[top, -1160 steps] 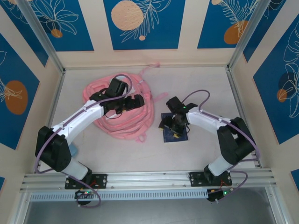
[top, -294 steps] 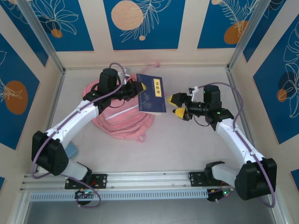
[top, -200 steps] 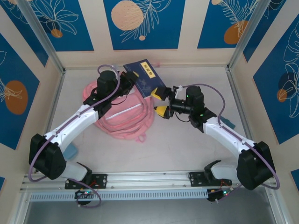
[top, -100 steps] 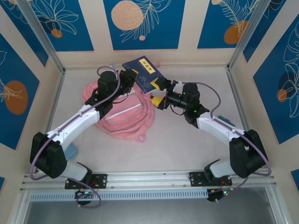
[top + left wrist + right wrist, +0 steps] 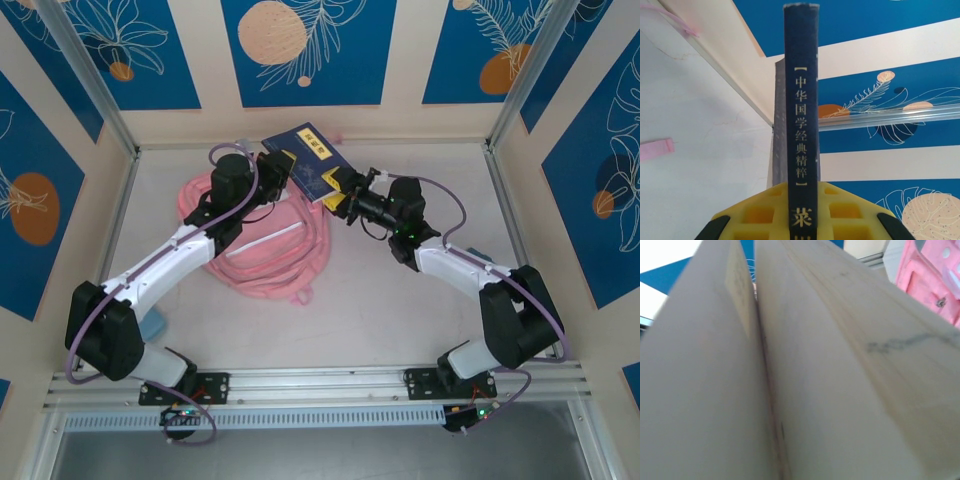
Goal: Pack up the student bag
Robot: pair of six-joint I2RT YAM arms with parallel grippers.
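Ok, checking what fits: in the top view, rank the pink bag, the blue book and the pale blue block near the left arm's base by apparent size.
Largest: pink bag.
Next: blue book, held up nearer the camera, so it may look oversized.
Smallest: pale blue block, partly hidden.

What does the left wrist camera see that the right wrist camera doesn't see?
Left wrist camera: the spine of the blue book with gold letters, pinched in the left gripper between its yellow fingers, with the blue patterned wall behind. Right wrist camera: the book's pale page edges very close up, and a pink pocket of the student bag in the corner. Both: the same book, and something pink, since a pink strap sits at the left wrist view's edge.
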